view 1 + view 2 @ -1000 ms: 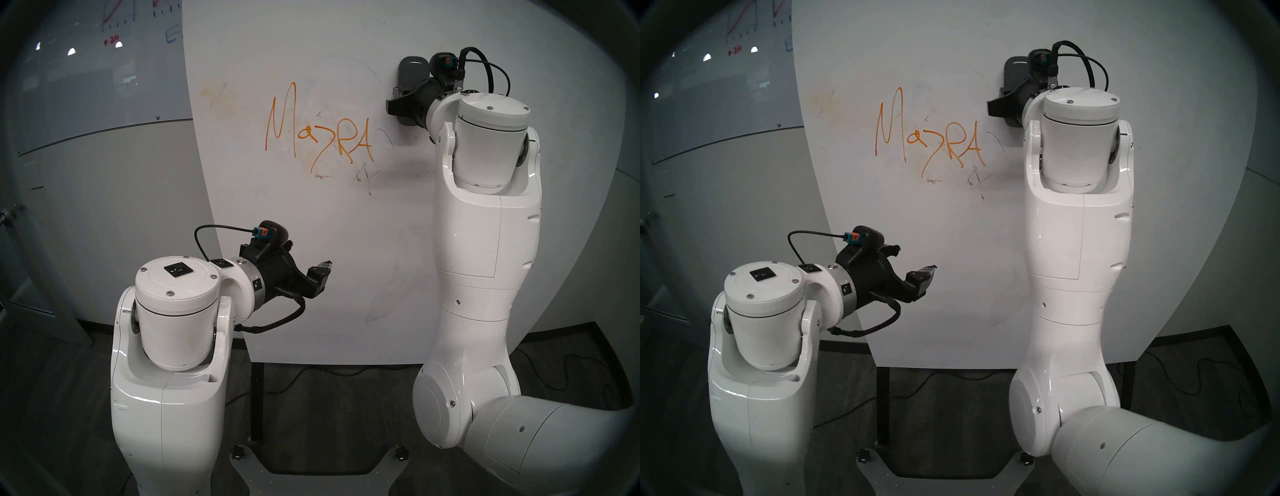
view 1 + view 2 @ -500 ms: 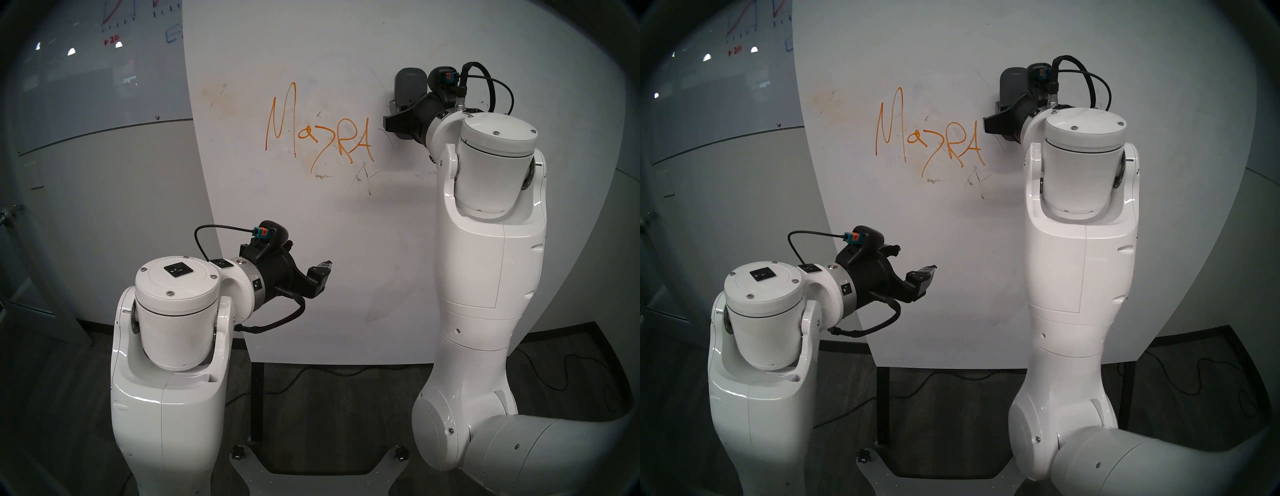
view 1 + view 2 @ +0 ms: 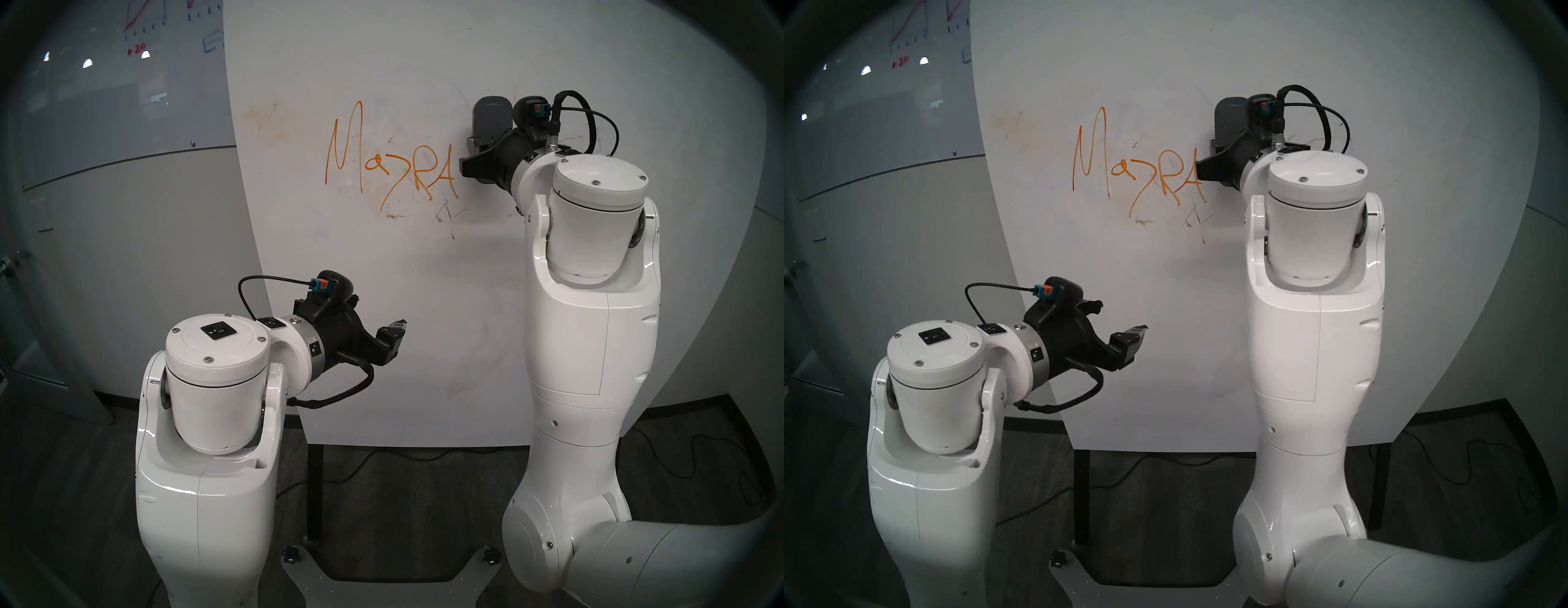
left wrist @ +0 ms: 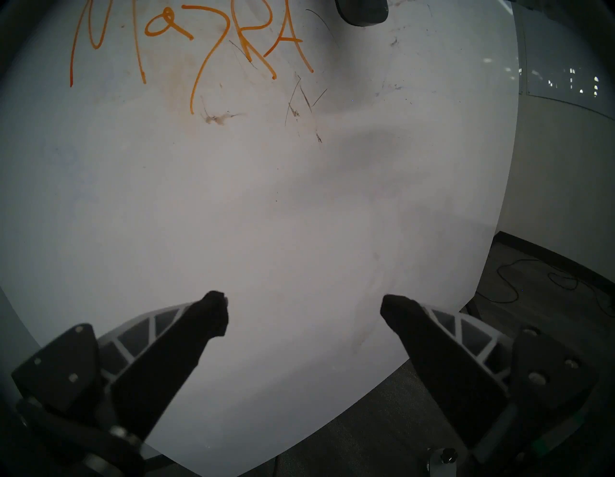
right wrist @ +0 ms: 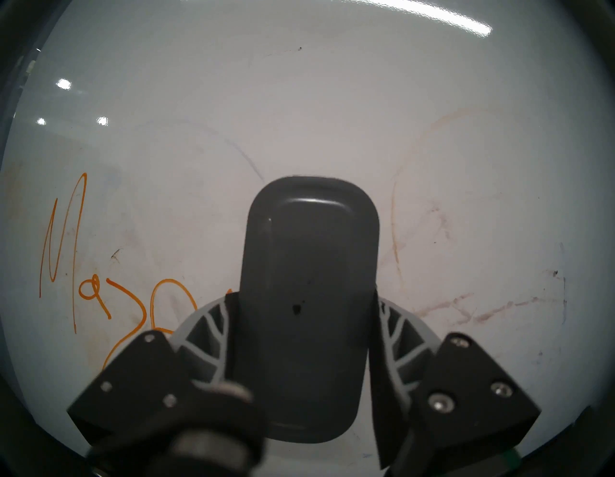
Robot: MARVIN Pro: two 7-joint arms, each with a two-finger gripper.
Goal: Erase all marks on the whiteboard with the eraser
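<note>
The whiteboard (image 3: 382, 297) stands upright in front of me. The marks are orange letters (image 3: 375, 165) at its middle, dark scratchy strokes (image 3: 443, 216) below them, and brownish smudges (image 3: 263, 119) at the upper left. My right gripper (image 3: 483, 148) is shut on the eraser (image 3: 490, 121), a dark grey block held upright at the board just right of the last letter. In the right wrist view the eraser (image 5: 309, 299) sits between the fingers, with faint brown streaks (image 5: 466, 309) to its right. My left gripper (image 3: 375, 318) is open and empty, low before the board (image 4: 299, 200).
A glossy glass board with red and blue drawings (image 3: 127, 85) hangs on the wall at the left. The whiteboard's black leg (image 3: 315, 492) stands on the dark floor. Cables (image 3: 700, 458) lie on the floor at the right.
My right arm has carried the eraser down and to the left along the board, up to the last orange letter. The left arm has not moved.
</note>
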